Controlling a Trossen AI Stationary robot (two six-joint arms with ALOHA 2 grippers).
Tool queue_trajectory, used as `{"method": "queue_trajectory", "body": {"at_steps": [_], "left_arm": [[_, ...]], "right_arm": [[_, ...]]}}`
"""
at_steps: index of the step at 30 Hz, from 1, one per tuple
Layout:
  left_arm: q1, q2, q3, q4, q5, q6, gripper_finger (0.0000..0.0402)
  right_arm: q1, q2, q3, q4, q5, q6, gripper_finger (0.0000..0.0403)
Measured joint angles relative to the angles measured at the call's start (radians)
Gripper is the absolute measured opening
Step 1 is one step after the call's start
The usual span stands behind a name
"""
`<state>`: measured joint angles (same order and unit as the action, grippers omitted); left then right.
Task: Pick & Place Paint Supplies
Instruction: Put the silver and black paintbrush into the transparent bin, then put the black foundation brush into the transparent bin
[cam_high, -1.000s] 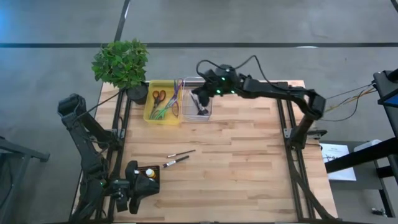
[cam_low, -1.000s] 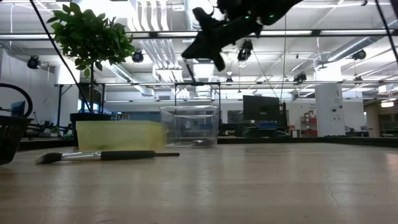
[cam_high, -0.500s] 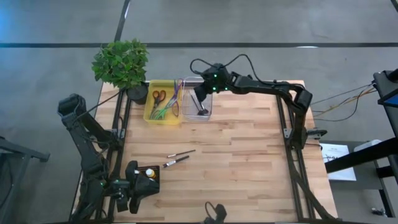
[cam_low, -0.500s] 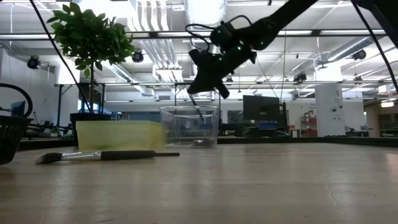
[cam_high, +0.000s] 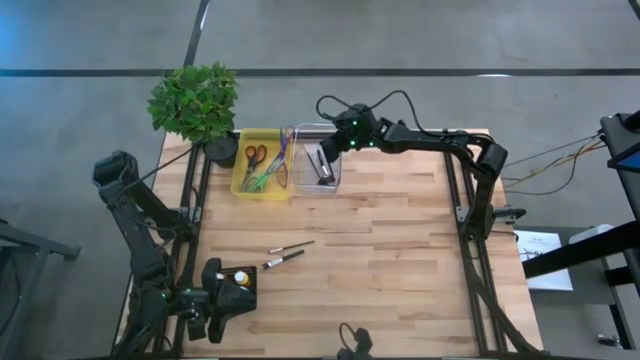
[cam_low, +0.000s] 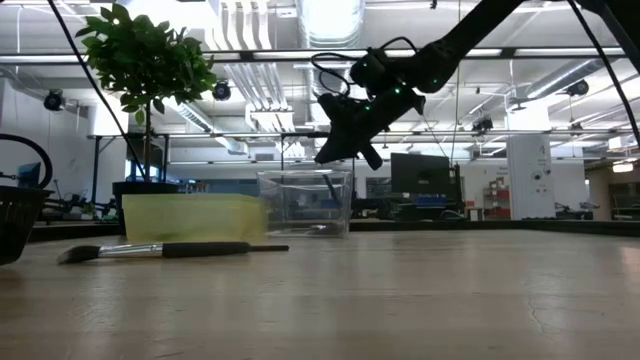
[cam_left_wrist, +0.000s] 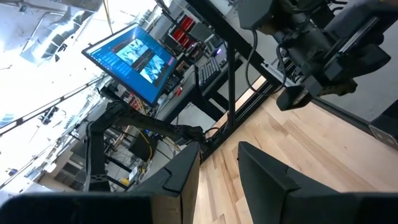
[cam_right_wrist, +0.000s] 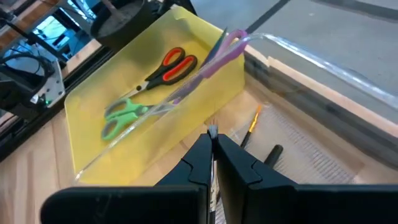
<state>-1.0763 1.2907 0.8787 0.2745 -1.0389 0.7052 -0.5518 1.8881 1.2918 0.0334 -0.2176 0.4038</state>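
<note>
My right gripper (cam_high: 333, 148) hangs over the clear bin (cam_high: 318, 170) at the table's far side and is shut on a thin paintbrush (cam_right_wrist: 212, 132). It also shows in the low view (cam_low: 335, 152), above the bin (cam_low: 304, 203). An orange-tipped brush (cam_right_wrist: 250, 126) and a dark piece lie on the bin's floor. Two dark-handled brushes (cam_high: 290, 246) (cam_high: 283, 261) lie flat on the table; one has a fan head (cam_low: 160, 250). Paint bottles (cam_high: 240, 278) stand in a black tray at the near left. My left gripper (cam_high: 215, 305) waits beside that tray, open. My right gripper pinches the thin paintbrush between its two fingers (cam_right_wrist: 198, 155). The brush lies along the fingers, and its metal-collared end (cam_right_wrist: 212, 130) sticks out past the fingertips. The fingers slant down from the table's right toward the clear bin. The brush is clear of the bin's floor.
A yellow bin (cam_high: 262, 163) with red and green scissors (cam_right_wrist: 168, 68) stands left of the clear bin, touching it. A potted plant (cam_high: 195, 100) is at the far left corner. Bare wood lies at the middle and right of the table (cam_high: 400, 260).
My right gripper has come down from high above the table to just over the clear bin. It has then shifted a little toward the table's right edge. It has stayed shut.
</note>
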Motion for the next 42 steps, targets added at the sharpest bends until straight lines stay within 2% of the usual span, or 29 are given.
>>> {"method": "queue_trajectory", "body": {"at_steps": [17, 20, 27, 31, 36, 42], "left_arm": [[0.001, 0.0, 0.0, 0.0, 0.0, -0.001, 0.0116], [0.001, 0.0, 0.0, 0.0, 0.0, -0.003, 0.0116], [0.001, 0.0, 0.0, 0.0, 0.0, -0.004, 0.0116], [0.001, 0.0, 0.0, 0.0, 0.0, -0.008, 0.0116], [0.006, 0.0, 0.0, -0.001, -0.009, -0.053, 0.0116], [0.063, 0.0, 0.001, -0.123, -0.043, -0.237, 0.0116]], "right_arm": [[0.009, 0.0, 0.008, 0.0, -0.03, -0.035, 0.0011], [0.009, 0.0, 0.008, 0.0, -0.03, -0.042, 0.0033], [0.009, 0.0, 0.008, 0.0, -0.028, -0.043, 0.0143], [0.018, -0.002, 0.008, -0.001, -0.028, -0.063, 0.0188], [0.053, -0.032, 0.008, -0.007, -0.049, -0.087, 0.0204], [0.152, -0.112, 0.008, -0.041, -0.046, -0.134, 0.0205]]}}
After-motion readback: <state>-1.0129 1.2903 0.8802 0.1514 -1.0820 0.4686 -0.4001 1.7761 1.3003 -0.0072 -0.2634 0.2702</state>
